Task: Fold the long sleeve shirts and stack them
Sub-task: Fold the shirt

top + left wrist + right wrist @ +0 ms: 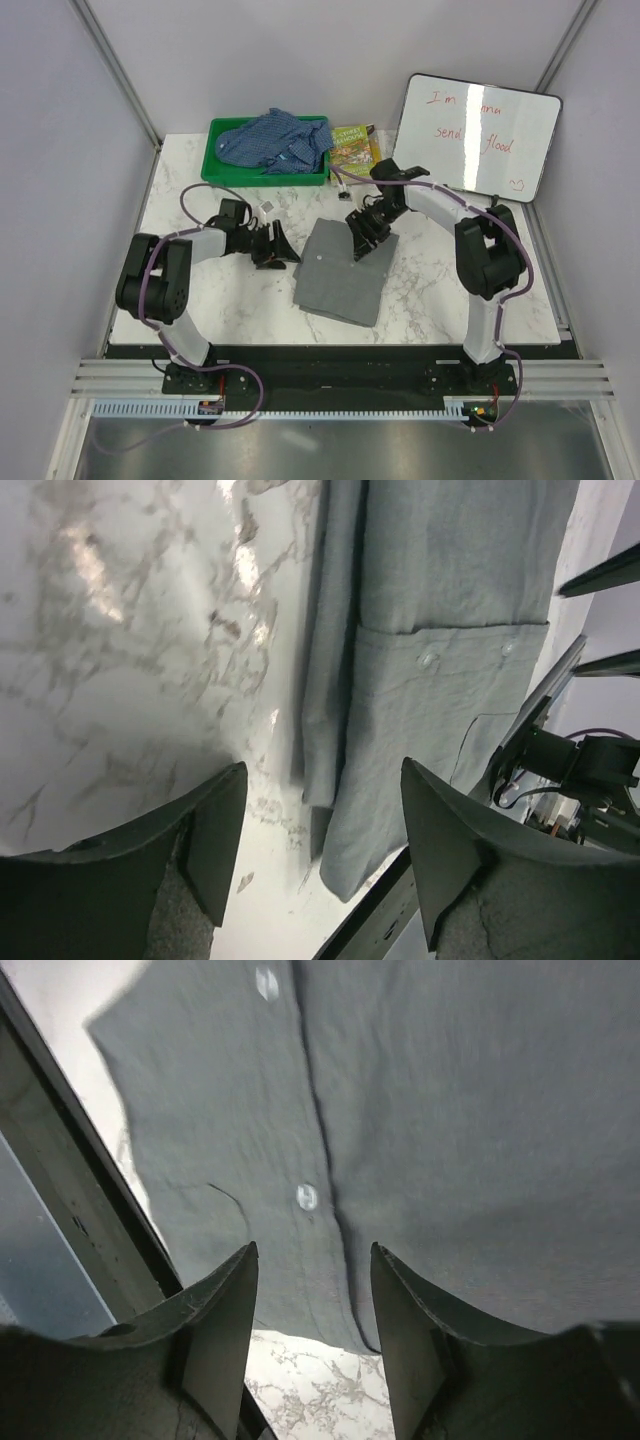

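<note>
Marble table (430,290): folded grey shirt (340,280) lies at centre, placed as the stack base; blue shirt (275,140) sits unfolded in green bin (214,165). Left gripper (280,250) beside the grey shirt's edge and right gripper (365,240) over it, both parted and empty.

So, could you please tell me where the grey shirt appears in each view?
Top external: the grey shirt lies folded in the middle of the marble tabletop.
Left wrist: it fills the upper right and centre of the frame.
Right wrist: it fills nearly the whole frame.
Shared landmark: the marble tabletop, showing beside the shirt's edge in all three.
</note>
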Tool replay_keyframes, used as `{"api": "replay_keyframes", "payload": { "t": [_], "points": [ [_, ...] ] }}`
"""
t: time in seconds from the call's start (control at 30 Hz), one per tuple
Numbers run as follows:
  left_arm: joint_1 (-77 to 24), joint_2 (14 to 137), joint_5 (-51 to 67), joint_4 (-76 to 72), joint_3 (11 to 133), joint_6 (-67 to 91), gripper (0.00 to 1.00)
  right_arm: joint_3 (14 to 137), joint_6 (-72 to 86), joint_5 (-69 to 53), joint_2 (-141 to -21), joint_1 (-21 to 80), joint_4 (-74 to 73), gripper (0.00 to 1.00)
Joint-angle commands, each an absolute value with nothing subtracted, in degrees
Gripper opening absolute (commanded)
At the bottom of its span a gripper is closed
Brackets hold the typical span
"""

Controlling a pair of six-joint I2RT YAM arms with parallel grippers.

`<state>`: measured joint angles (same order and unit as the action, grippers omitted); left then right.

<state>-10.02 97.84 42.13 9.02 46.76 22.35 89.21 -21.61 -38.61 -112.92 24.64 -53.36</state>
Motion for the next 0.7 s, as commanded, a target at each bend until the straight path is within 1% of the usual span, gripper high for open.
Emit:
{"api": "replay_keyframes", "payload": {
  "t": [0.0, 0.13, 0.27, 0.67],
  "points": [
    [-12.4, 101.9, 43.7, 4.8, 49.7, 20.2, 0.69, 84.3, -19.2, -34.7, -116.7, 24.5, -49.8, 0.55],
    [-12.7, 105.4, 44.2, 3.5, 50.0, 22.0, 0.68, 84.3, -18.2, -31.9, -121.5, 24.2, -47.5, 0.51],
    [-12.9, 107.6, 44.7, 2.5, 49.9, 22.6, 0.66, 85.3, -18.5, -29.6, -124.7, 23.6, -46.9, 0.49],
    [-13.3, 114.1, 48.6, -2.0, 50.4, 27.0, 0.60, 88.4, -19.9, -27.9, -126.3, 22.8, -48.1, 0.47]
  ]
}}
